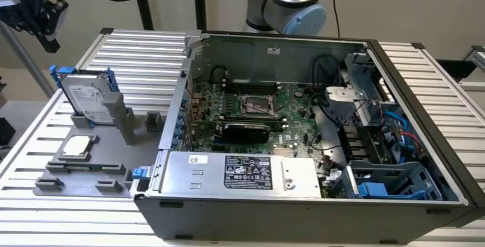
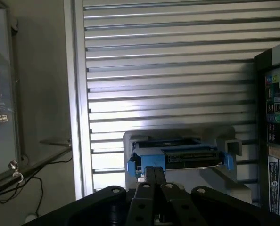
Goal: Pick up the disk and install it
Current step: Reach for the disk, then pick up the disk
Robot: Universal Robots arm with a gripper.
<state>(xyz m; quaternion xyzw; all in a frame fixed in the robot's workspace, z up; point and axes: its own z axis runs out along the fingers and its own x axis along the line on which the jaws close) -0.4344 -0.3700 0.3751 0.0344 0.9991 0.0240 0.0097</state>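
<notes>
Currently we see the end effector (image 2: 154, 170) clenched, empty, well apart from the disk (image 1: 85, 95) standing upright in a grey holder (image 1: 113, 145).

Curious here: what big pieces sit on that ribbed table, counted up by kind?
Disk: 1
CPU chip: 1
Grey holder tray: 1
Open computer case: 1
Power-supply box: 1
Total: 5

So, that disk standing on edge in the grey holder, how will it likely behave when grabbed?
The disk looks like a rigid metal slab, so it is probably stiff and fairly heavy for its size. Standing on edge against the grey stand, it could tip if nudged sideways. Its blue frame looks plastic and may flex slightly.
</notes>
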